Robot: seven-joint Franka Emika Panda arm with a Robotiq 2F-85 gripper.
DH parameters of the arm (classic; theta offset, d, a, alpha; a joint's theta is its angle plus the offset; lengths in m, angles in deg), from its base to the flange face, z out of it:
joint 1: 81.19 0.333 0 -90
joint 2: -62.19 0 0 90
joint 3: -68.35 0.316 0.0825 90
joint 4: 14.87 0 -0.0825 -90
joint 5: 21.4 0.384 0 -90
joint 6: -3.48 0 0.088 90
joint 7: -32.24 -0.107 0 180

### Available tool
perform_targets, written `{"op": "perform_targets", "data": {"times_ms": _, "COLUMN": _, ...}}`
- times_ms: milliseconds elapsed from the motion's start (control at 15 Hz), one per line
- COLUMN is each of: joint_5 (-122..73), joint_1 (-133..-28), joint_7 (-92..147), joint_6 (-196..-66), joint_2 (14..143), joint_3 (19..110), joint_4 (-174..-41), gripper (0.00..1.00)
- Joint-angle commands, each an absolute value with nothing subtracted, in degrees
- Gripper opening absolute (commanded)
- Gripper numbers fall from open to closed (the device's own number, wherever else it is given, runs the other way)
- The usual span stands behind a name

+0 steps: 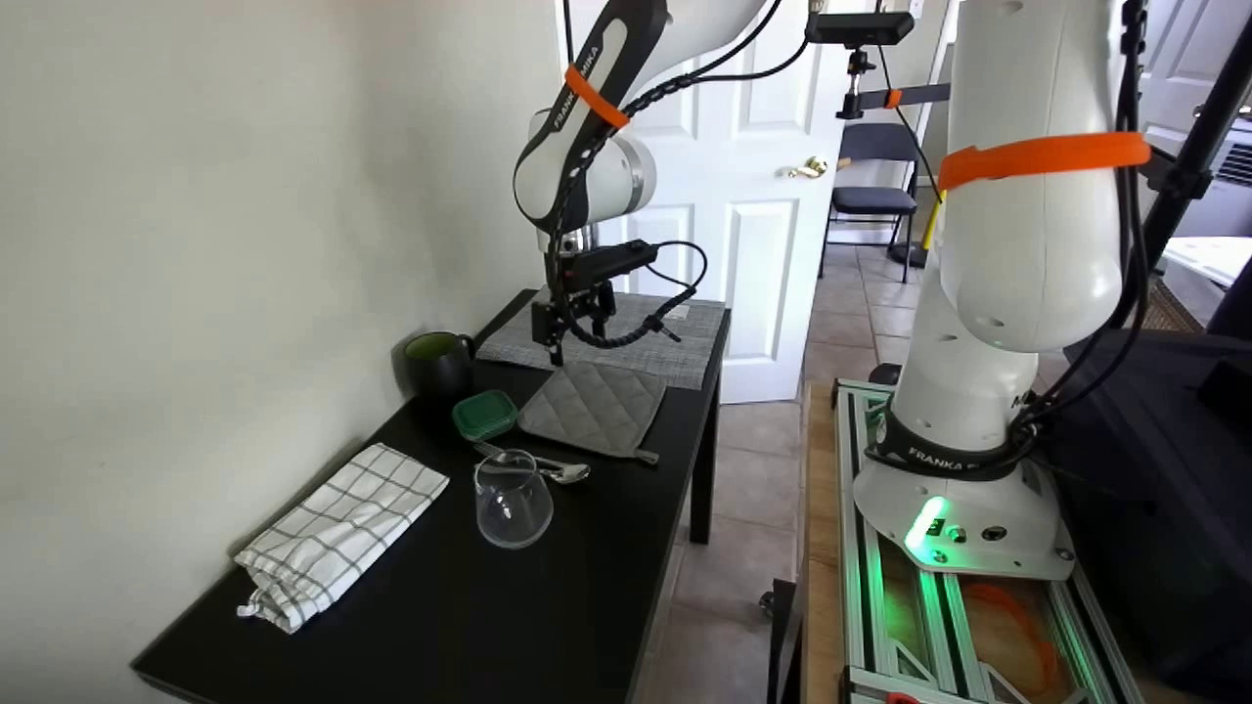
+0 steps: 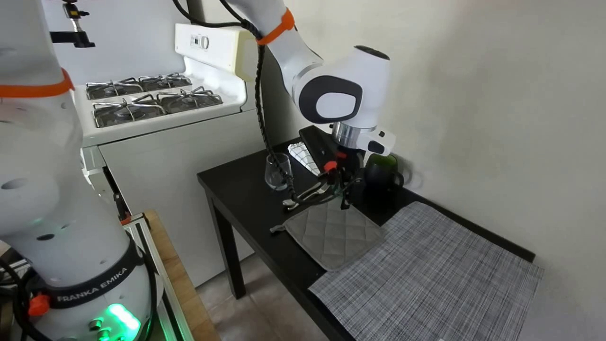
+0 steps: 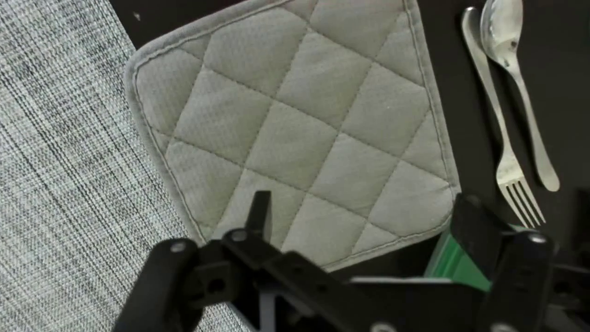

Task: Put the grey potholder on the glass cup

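Tool [image 3: 364, 207] wide, empty, above edge of grey potholder [image 3: 295, 138]. Potholder lies flat on bench [image 1: 469, 626]; glass cup [image 1: 514, 504] stands uncovered, apart from potholder. Seemingly nothing done yet; grasp, carry, covering left.

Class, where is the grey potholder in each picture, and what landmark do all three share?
In an exterior view: the grey potholder, near the centre, below the grey mat.
In an exterior view: the grey potholder, a little below centre, left of the grey mat.
In the wrist view: the grey potholder, upper middle, cut off by the top edge, right of the grey mat.
Shared landmark: the grey mat.
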State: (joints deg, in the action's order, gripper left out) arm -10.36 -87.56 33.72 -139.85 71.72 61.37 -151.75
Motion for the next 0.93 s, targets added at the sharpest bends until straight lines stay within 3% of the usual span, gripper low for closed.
{"op": "perform_targets", "data": {"times_ms": 0, "joint_5": -9.99, "joint_1": -87.79, "joint_7": 33.78, "joint_6": -144.26, "joint_2": 75.22, "joint_3": 62.47, "joint_4": -152.57, "gripper": 1.00}}
{"op": "perform_targets", "data": {"times_ms": 867, "joint_5": -15.61, "joint_1": -85.37, "joint_7": 32.44, "joint_6": -145.96, "joint_2": 82.72, "joint_3": 64.08, "joint_4": -150.85, "gripper": 1.00}}
